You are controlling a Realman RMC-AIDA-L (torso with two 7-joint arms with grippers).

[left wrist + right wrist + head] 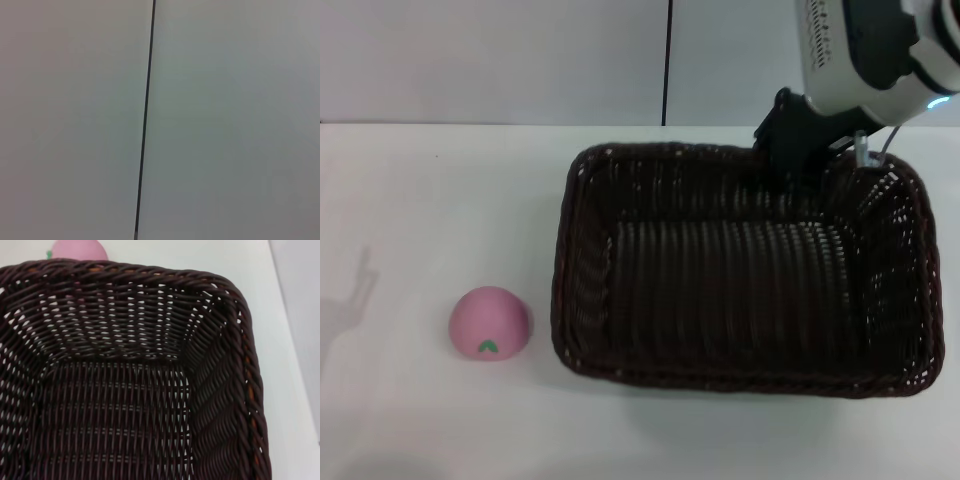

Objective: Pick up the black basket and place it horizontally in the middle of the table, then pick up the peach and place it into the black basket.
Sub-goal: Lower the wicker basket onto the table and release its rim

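Note:
The black basket [720,378] lies lengthwise across the white table [420,200], right of the middle, and it is empty. The pink peach [488,322] sits on the table just left of the basket, apart from it, with its green leaf mark facing me. My right gripper [805,150] is at the basket's far rim, towards its right end, with its tip down by the wicker. The right wrist view looks into the basket [150,272], with the peach [80,249] just beyond its rim. My left gripper is out of view.
A pale wall with a dark vertical seam [667,60] stands behind the table. The left wrist view shows only this wall and seam [145,125]. Bare table lies to the left of the peach and in front of the basket.

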